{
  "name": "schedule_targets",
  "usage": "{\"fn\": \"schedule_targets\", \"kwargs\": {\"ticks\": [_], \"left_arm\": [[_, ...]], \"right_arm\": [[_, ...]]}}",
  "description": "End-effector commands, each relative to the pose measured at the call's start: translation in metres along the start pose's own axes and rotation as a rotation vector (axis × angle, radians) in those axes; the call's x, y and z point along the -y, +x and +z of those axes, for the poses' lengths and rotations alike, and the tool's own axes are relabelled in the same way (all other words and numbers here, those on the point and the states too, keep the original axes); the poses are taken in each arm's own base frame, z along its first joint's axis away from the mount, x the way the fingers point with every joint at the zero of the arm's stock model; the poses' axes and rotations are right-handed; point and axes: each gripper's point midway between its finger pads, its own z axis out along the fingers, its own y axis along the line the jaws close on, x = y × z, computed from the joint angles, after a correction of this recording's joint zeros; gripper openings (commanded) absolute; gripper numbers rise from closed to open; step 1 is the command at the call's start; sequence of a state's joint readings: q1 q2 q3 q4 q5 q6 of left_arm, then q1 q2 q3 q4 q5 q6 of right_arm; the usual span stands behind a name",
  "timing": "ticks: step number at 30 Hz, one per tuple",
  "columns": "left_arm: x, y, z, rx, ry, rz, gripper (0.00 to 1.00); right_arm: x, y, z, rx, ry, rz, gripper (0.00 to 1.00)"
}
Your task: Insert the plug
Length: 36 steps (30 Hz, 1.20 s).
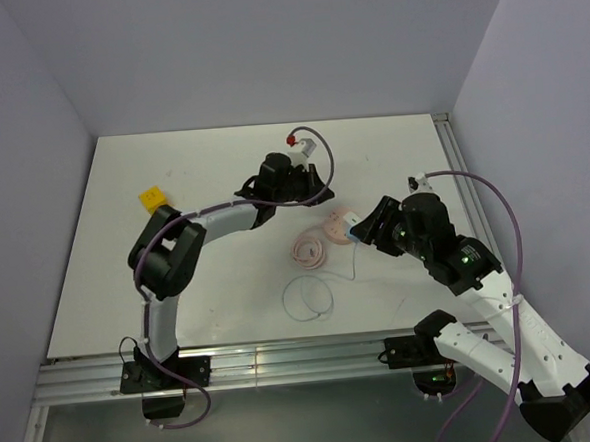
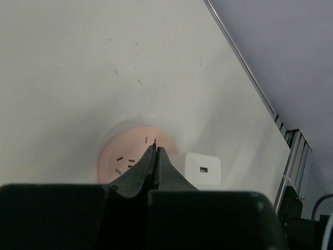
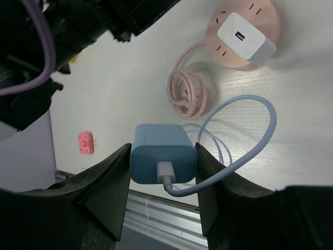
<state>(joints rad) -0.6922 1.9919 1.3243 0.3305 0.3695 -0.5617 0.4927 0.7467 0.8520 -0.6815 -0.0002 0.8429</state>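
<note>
The plug [image 3: 163, 156] is a light-blue block with a thin pale cable [image 3: 260, 130] looping off its back. My right gripper [image 3: 164, 152] is shut on it, one finger on each side, holding it above the table. From above, the right gripper [image 1: 359, 232] holds the plug [image 1: 349, 236] just right of the round pink socket [image 1: 333, 222]. The socket [image 3: 260, 15] carries a white cube adapter [image 3: 244, 36]. My left gripper [image 2: 155, 149] is shut and empty, its tips over the pink socket [image 2: 122, 156], with the adapter [image 2: 203, 169] to their right; it also shows from above [image 1: 316, 194].
A pink coiled cord [image 1: 307, 248] lies left of the socket. The white cable loop [image 1: 308, 298] lies nearer the front rail. A yellow block [image 1: 151, 198] sits at the left. A small red piece [image 1: 292, 139] is on my left gripper's cable. A small pink part [image 3: 86, 142] lies on the table.
</note>
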Motion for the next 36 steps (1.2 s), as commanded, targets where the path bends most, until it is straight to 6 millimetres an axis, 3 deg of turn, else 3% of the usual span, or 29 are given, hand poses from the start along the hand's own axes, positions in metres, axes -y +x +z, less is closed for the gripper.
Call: {"fn": "schedule_targets", "kwargs": {"ticks": [1,2,4,7,13,22,29,31,32,36], "left_arm": [[0.012,-0.003,0.026,-0.036,0.114,0.028,0.0],[0.017,-0.01,0.032,-0.055,0.124,0.027,0.0],[0.002,0.007,0.049,-0.104,0.109,0.006,0.0],[-0.008,0.015,0.061,-0.129,0.095,-0.016,0.0],[-0.023,0.041,0.063,-0.167,0.057,-0.046,0.0],[-0.038,0.084,0.035,-0.197,-0.033,-0.105,0.0],[-0.048,0.116,0.006,-0.21,-0.095,-0.178,0.0],[-0.044,0.112,-0.001,-0.188,-0.093,-0.179,0.0],[-0.047,0.121,-0.009,-0.199,-0.103,-0.19,0.0],[-0.023,0.095,-0.023,-0.123,-0.051,-0.152,0.0]], "right_arm": [[0.002,-0.009,-0.004,0.039,0.01,-0.018,0.0],[0.004,-0.007,-0.002,0.029,0.016,-0.019,0.0],[0.005,-0.007,-0.002,0.029,0.02,-0.018,0.0],[0.006,-0.006,-0.003,0.034,0.016,-0.014,0.0],[0.007,-0.002,0.001,0.018,0.014,-0.013,0.0],[0.008,0.023,0.025,-0.122,0.008,-0.043,0.0],[0.028,0.029,0.044,-0.149,0.102,-0.067,0.0],[0.039,0.033,0.052,-0.162,0.15,-0.079,0.0],[0.044,0.036,0.055,-0.174,0.166,-0.082,0.0],[0.055,0.048,0.071,-0.21,0.196,-0.06,0.0]]}}
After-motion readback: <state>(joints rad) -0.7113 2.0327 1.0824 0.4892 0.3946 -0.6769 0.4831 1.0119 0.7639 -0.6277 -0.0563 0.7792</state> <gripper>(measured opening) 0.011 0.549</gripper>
